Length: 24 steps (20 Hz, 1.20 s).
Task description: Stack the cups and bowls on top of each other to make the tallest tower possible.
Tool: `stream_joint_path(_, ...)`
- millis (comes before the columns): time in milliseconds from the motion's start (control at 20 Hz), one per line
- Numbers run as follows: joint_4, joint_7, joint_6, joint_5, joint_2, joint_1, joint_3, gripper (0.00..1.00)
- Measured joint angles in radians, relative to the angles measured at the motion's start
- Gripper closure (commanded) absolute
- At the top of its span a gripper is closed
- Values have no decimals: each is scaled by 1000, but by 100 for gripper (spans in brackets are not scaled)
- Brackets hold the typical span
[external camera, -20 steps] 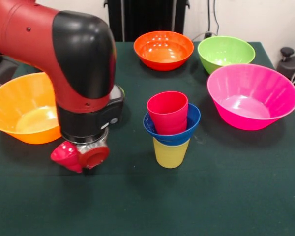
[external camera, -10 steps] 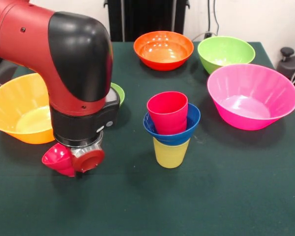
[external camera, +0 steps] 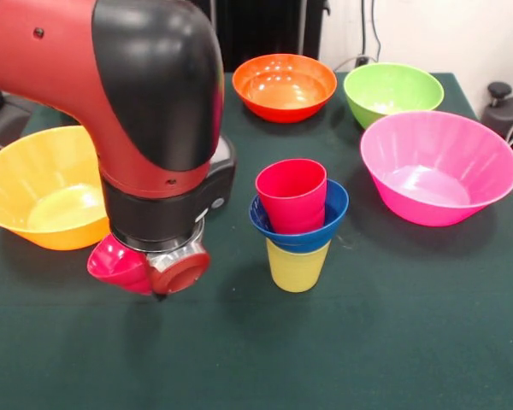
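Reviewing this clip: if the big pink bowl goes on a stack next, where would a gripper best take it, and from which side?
Probably by the rim. The pink bowl sits upright, mouth open, its walls flaring too wide to span. Coming down from above over the rim edge facing the stacked cups looks best; that side is free of the green bowl.

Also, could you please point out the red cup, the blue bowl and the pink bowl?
red cup (external camera: pixel 291 195), front view, on its side wall.
blue bowl (external camera: pixel 301 238), front view, on its front rim.
pink bowl (external camera: pixel 427 201), front view, on its outer wall.

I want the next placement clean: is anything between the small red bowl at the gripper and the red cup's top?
Nothing visible: bare table lies between the small red bowl and the red cup.
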Motion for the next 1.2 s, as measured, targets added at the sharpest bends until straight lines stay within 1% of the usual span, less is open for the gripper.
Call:
stream_joint_path(200,-143,0,127,36,48,-7,-40,100)
stream_joint_path(350,-235,0,183,83,87,-20,-91,100)
stream_joint_path(450,-289,0,206,127,115,-34,-138,100)
stream_joint_path(500,-327,0,216,170,137,-50,-184,100)
stream_joint_path(600,-355,0,222,213,155,-66,-229,100)
stream_joint_path(650,-378,0,227,255,171,-81,-275,100)
stream_joint_path(700,-411,0,232,349,197,-113,-369,100)
stream_joint_path(800,-431,0,234,433,214,-141,-452,100)
stream_joint_path(950,-460,0,236,654,243,-212,-671,100)
stream_joint_path(1000,-462,0,236,697,246,-225,-715,100)
stream_joint_path(1050,-463,0,236,772,250,-247,-789,100)
stream_joint_path(1100,-463,0,236,902,254,-282,-921,100)
stream_joint_path(1150,-464,0,236,959,255,-296,-979,100)
stream_joint_path(1200,-464,0,236,1041,254,-315,-1063,100)
